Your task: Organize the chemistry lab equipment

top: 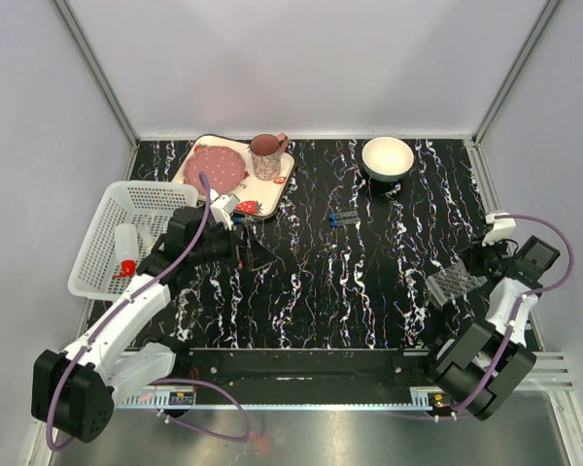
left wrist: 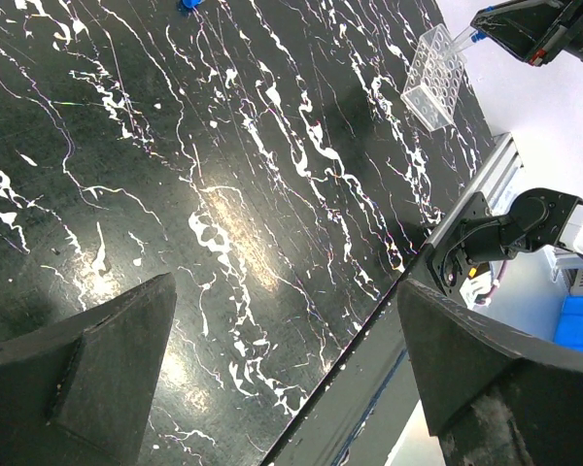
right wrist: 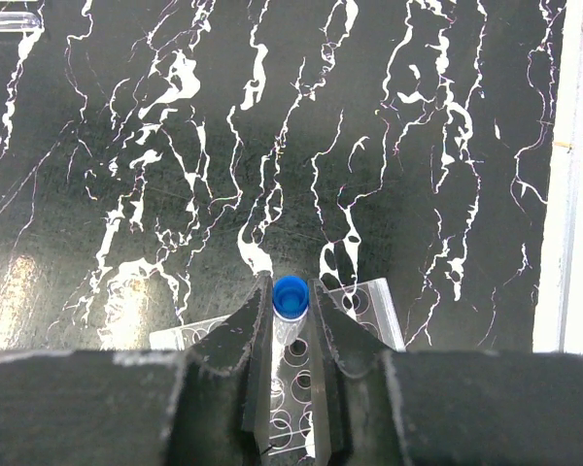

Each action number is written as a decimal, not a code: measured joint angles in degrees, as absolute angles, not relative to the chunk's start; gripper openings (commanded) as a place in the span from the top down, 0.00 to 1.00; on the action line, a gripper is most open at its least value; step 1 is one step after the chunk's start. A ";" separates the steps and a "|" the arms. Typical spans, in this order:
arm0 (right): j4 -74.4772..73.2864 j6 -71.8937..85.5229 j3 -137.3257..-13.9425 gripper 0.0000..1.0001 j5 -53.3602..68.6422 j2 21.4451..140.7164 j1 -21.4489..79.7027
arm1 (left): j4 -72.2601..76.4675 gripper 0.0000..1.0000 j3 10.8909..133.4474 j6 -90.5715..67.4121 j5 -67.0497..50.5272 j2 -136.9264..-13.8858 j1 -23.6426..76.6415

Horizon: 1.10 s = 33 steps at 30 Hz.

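Observation:
My right gripper (right wrist: pixel 290 280) is shut on a small clear blue-capped test tube (right wrist: pixel 291 296) and holds it upright just over the holes of the clear perforated tube rack (right wrist: pixel 367 299). In the top view the rack (top: pixel 455 282) lies at the right of the table with the right gripper (top: pixel 476 260) over its far edge. More blue-capped tubes (top: pixel 343 218) lie mid-table. The white squeeze bottle with a red nozzle (top: pixel 126 249) lies in the white basket (top: pixel 105 218). My left gripper (top: pixel 256 254) is open and empty above the table; its wrist view (left wrist: pixel 285 282) shows bare table between the fingers and the rack (left wrist: pixel 435 76) far off.
A strawberry-print tray (top: pixel 275 191) with a pink plate (top: pixel 216 167) and a cup (top: pixel 267 155) stands at the back left. A white bowl (top: pixel 387 157) stands at the back right. The table's near edge rail (left wrist: pixel 408 320) runs well in front of the left gripper.

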<state>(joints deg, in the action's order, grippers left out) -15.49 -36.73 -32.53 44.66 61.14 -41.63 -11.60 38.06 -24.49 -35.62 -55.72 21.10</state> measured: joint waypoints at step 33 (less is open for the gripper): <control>-9.58 -34.98 -29.28 0.72 45.87 62.19 -41.23 | -8.56 0.01 37.85 -26.61 -37.98 -59.00 21.10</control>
<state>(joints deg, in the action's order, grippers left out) -9.58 -34.98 -29.28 45.87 62.19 -41.23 -8.56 37.85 -26.61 -37.98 -59.00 21.10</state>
